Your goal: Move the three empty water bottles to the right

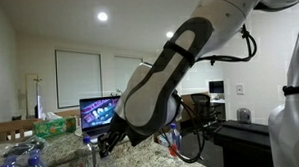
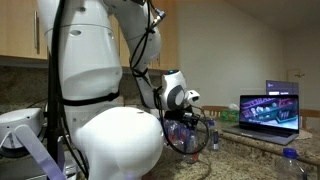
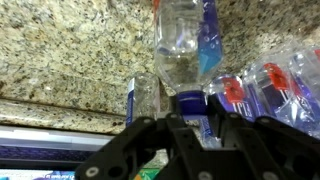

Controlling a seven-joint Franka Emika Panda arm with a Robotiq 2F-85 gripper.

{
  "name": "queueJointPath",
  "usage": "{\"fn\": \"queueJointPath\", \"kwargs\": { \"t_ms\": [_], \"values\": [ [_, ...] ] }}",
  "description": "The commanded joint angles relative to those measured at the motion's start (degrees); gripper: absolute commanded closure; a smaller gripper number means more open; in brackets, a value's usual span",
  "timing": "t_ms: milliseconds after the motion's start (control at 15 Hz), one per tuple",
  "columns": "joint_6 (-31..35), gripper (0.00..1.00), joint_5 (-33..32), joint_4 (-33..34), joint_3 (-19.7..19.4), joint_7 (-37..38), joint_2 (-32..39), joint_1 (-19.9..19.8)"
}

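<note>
The claw (image 3: 190, 116) is open around the blue-capped neck of a clear water bottle (image 3: 183, 45), whose body stretches away from it over the granite counter (image 3: 70, 50). Just beside the cap sits a second clear bottle (image 3: 145, 97), and labelled bottles (image 3: 262, 88) crowd the other side. Farther off, in an exterior view, an open laptop (image 2: 268, 110) glows.

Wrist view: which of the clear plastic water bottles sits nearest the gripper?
The central clear plastic bottle: its blue cap sits between the fingertips of the black gripper, while the other blue-labelled bottles lie further right.
</note>
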Motion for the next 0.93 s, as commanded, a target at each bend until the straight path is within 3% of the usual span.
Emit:
{"fn": "queueJointPath", "kwargs": {
  "t_ms": [0, 267, 400, 667, 867],
  "values": [
    [1.8, 0.37, -2.2, -1.7, -1.0, 3.5, -1.1, 1.3],
    [-0.1, 0.11, -2.1, -2.1, -1.7, 4.9, -2.4, 1.8],
    [-4.6, 0.02, -1.8, -1.2, -2.4, 5.5, -3.2, 1.9],
    [-16.7, 0.0, 0.9, 0.6, -6.1, 5.5, -5.0, 4.4],
    [-21.8, 0.0, 0.8, 2.3, -7.6, 4.6, -5.5, 4.0]
  ]
}}
